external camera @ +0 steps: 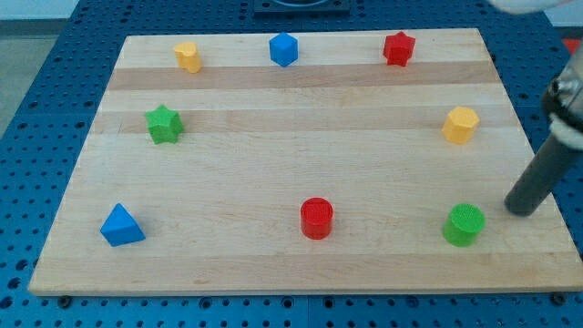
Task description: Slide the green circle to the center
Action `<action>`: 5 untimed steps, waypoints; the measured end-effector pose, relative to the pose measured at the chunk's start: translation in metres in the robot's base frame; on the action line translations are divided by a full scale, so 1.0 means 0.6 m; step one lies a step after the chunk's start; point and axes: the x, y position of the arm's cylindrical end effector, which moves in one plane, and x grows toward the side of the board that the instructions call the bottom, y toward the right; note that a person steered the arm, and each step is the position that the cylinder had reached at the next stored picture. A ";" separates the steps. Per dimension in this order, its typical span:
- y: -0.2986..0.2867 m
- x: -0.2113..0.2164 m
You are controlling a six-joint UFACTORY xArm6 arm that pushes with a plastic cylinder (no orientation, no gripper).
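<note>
- The rod comes down from the view's right edge, and my tip [520, 211] rests on the wooden board [291, 173]; it has no jaws and holds nothing.
- The green circle [464, 224] sits just to the view's left of my tip and a little lower, apart from it, near the board's bottom right.
- A red cylinder [316, 218] stands at bottom centre, a blue triangle [120, 226] at bottom left.
- A yellow block [461, 125] lies at right, a green star [164, 124] at left.
- Along the top: a yellow block [188, 56], a blue block [283, 49], a red star [398, 48].

No readable text, labels or numbers anywhere in view.
</note>
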 end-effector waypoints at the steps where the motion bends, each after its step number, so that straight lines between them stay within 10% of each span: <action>1: -0.007 0.002; 3: -0.033 0.162; 5: -0.188 0.160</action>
